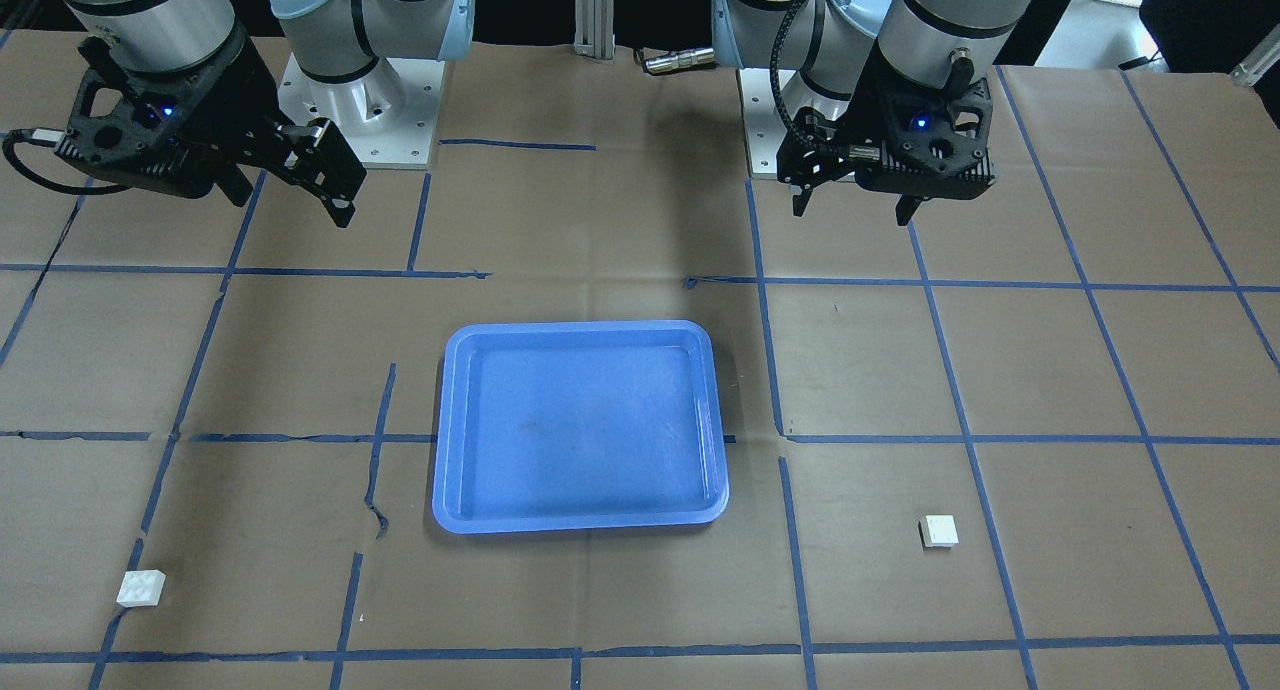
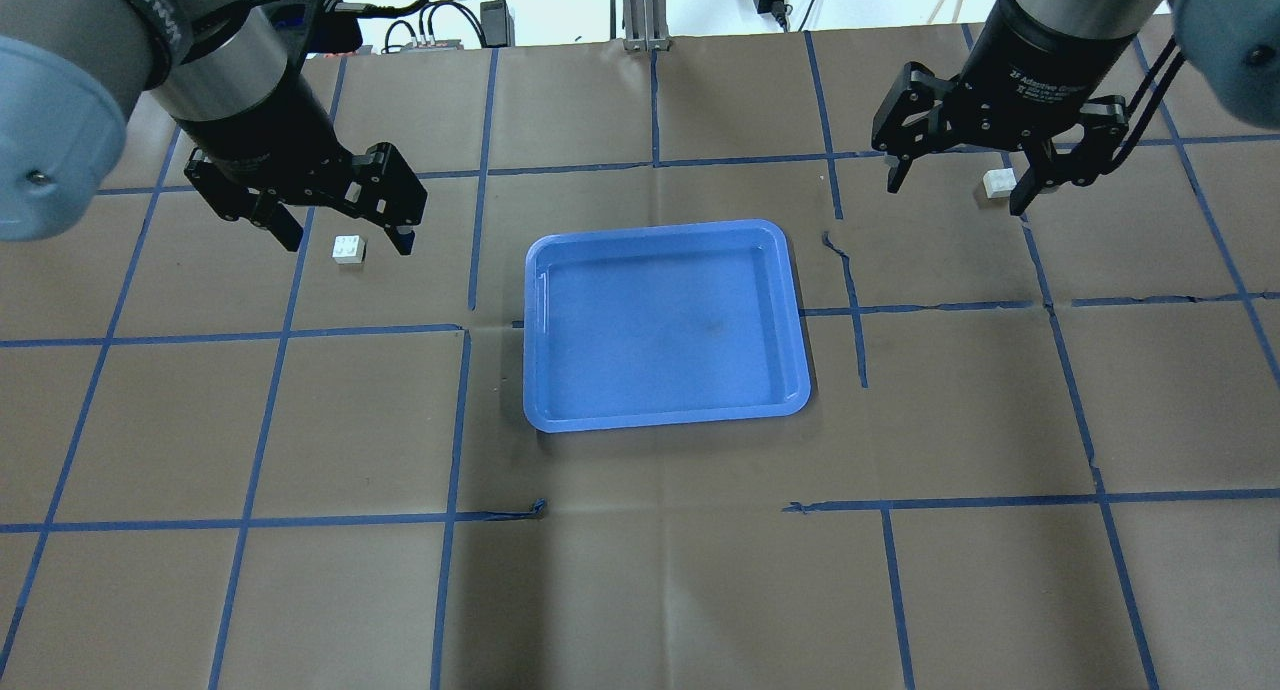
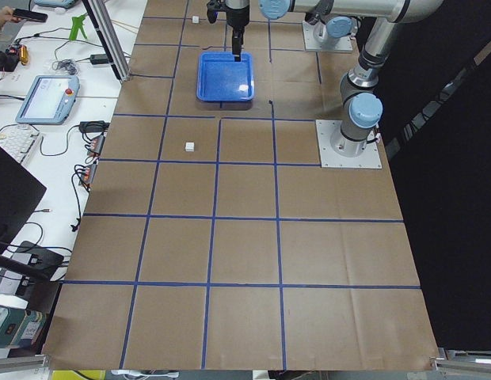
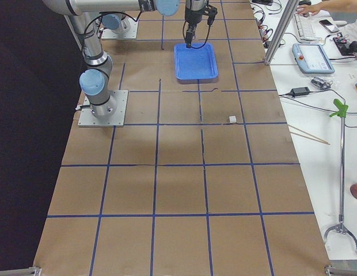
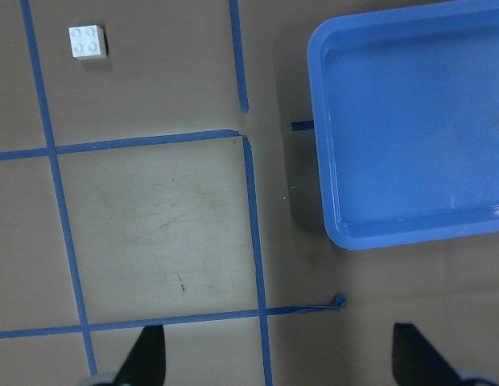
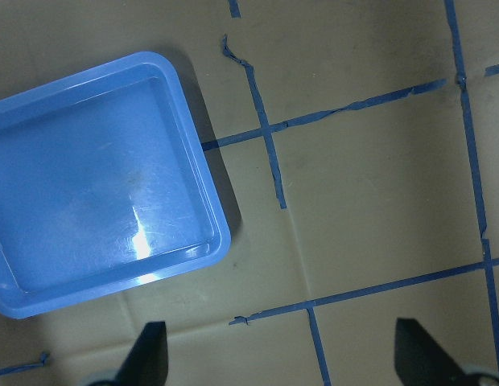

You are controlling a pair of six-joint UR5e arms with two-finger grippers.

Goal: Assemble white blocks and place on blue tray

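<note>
From across the table, we are seeing the blue tray [image 1: 452,420] lying flat at the middle of the worktop. The left-side white block [image 1: 939,531] is sitting studs up toward the operators' edge, well apart from the tray. The right-side white block [image 1: 141,588] is resting nearer that edge on the other side. The left gripper [image 1: 852,208] and the right gripper [image 1: 292,198] are hanging above the worktop, fingers spread, gripping nothing.

From overhead, we are finding both claws wide apart too (each block is merely showing between the fingers here, not touching them).

From the left end, we are seeing the tray [image 3: 218,83] lying between the near block [image 3: 189,146] and the far one [image 3: 196,19]. From the right end, the right-side block [image 4: 231,119] is sitting alone on the paper, short of the tray [image 4: 197,66].

Through the left wrist camera, we are looking down on the left-side block [image 5: 88,42] and the tray [image 5: 410,121], with the fingertips [image 5: 149,358] parted. Through the right wrist camera, we are seeing a tray corner [image 6: 88,185] and parted fingertips [image 6: 149,354].
</note>
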